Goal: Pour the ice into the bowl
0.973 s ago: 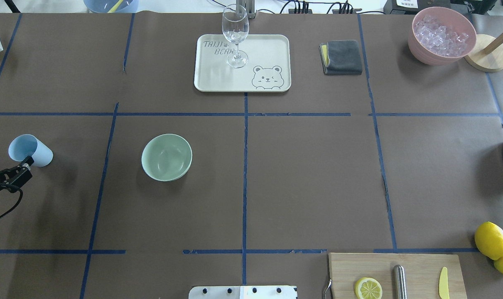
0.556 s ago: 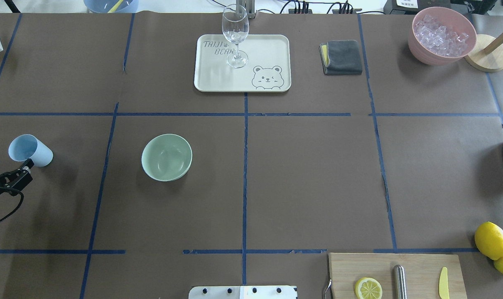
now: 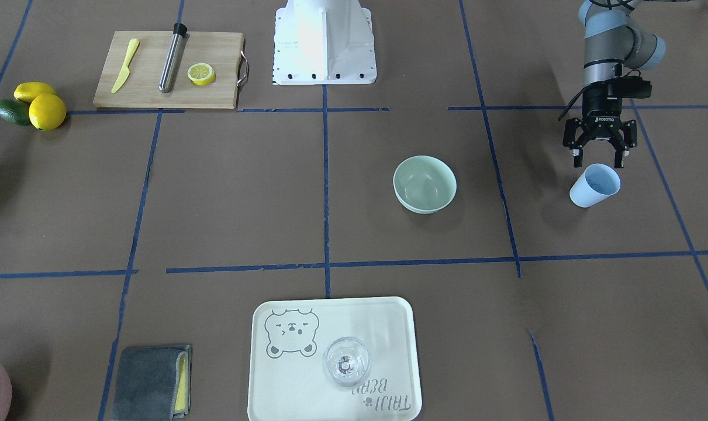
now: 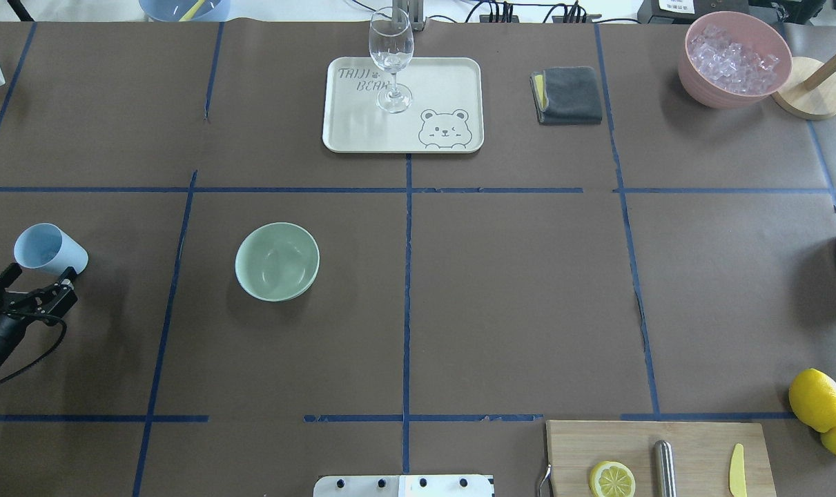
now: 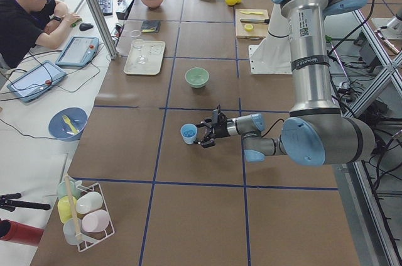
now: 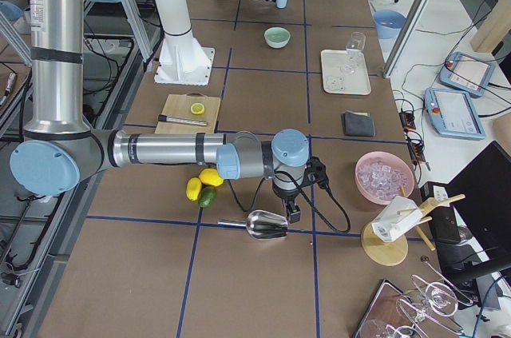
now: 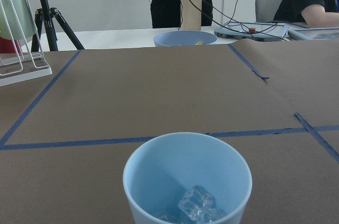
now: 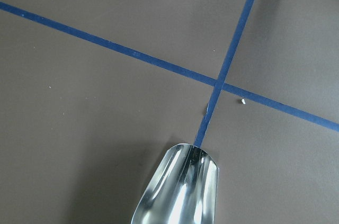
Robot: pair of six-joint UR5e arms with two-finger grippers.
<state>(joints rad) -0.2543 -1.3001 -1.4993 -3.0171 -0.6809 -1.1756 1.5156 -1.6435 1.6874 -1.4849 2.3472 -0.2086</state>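
1. The brown-papered table (image 4: pixel 514 290) is crossed by blue tape lines
2. The mint-green bowl (image 4: pixel 277 261) stands upright, left of the table's centre
3. The blue cup (image 4: pixel 50 250) stands near the left edge, well apart from the bowl
4. The left gripper (image 3: pixel 598 158) hovers just beside the cup, its fingers spread apart, gripping nothing
5. The right gripper (image 6: pixel 291 210) sits at a metal scoop (image 6: pixel 267 224); it is open
6. The ice (image 7: pixel 196 208), a few clear cubes, lies in the cup's bottom
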